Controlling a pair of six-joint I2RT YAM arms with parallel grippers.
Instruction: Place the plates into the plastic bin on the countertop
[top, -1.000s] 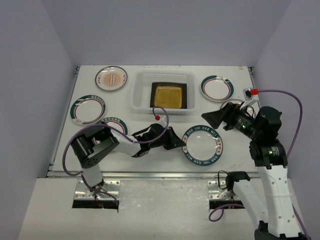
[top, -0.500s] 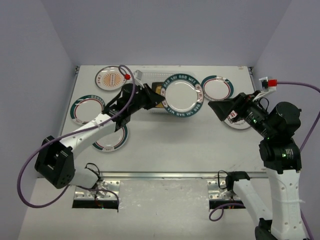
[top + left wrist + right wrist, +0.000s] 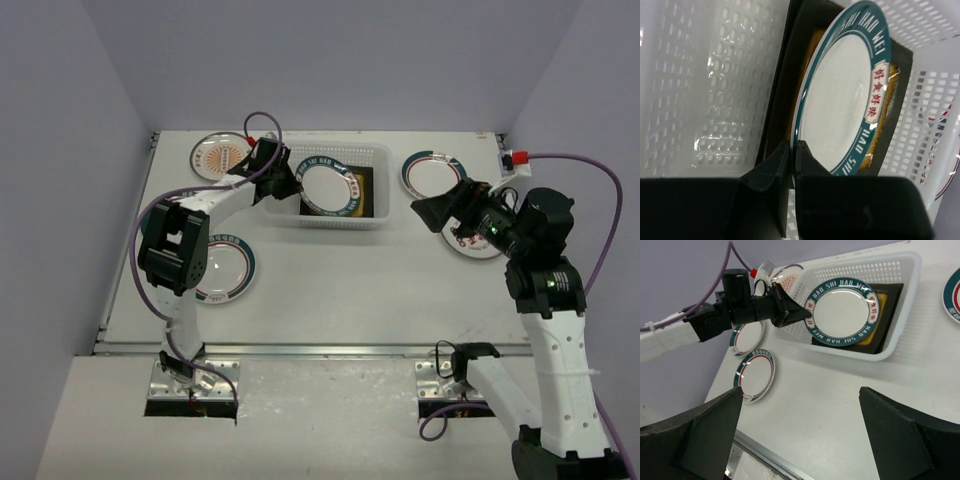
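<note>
Seen from above, the left gripper (image 3: 289, 186) reaches over the left wall of the white lattice-sided plastic bin (image 3: 330, 149) at the far middle of the off-white countertop (image 3: 350, 290). It pinches the left edge of a round white plate with a teal lettered rim (image 3: 328, 190), which sits within the bin's outline over a dark-rimmed square plate with an amber centre (image 3: 366, 190). The right gripper (image 3: 440, 212) hangs right of the bin, spread wide and holding nothing. An orange-patterned round plate (image 3: 218, 156) lies far left, a teal-and-red round plate (image 3: 432, 175) right of the bin, and a teal-ringed round plate (image 3: 224, 270) near left. In the left wrist view both fingers (image 3: 775, 165) clamp the lettered plate's rim, with the plate tilted above the square one. In the right wrist view the fingers (image 3: 700, 435) stand far apart.
</note>
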